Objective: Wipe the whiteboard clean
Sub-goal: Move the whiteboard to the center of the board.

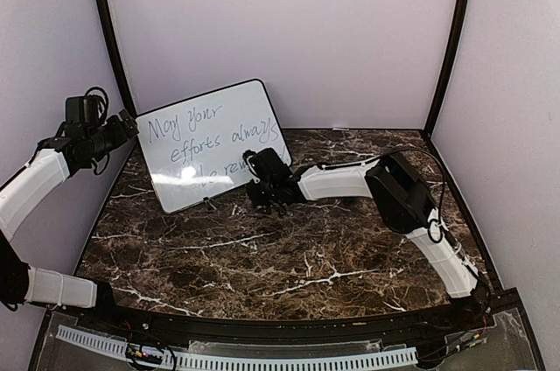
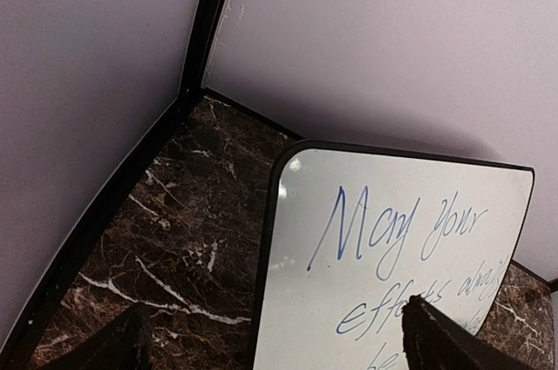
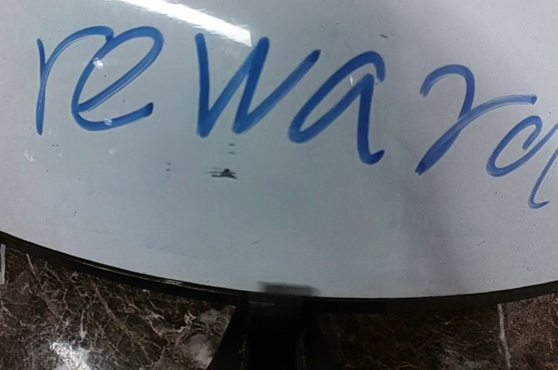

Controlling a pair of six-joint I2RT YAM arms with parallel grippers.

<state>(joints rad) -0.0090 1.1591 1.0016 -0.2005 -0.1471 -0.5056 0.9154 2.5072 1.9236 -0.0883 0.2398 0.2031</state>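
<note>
Two grippers flank the whiteboard (image 1: 210, 139), which is propped tilted at 11 o'clock on the marble table (image 1: 306, 257), blue writing on it. Left gripper (image 1: 129, 129), 9 o'clock, jaws wide by the upper-left corner. Right gripper (image 1: 261, 180) pinched closed at the lower-right edge, can't tell on what.

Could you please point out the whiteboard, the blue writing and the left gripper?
whiteboard (image 1: 245, 101): top external view, bare white face.
blue writing (image 3: 203, 86): right wrist view, left stroke of the w.
left gripper (image 1: 127, 129): top external view, midway between its fingertips.
</note>
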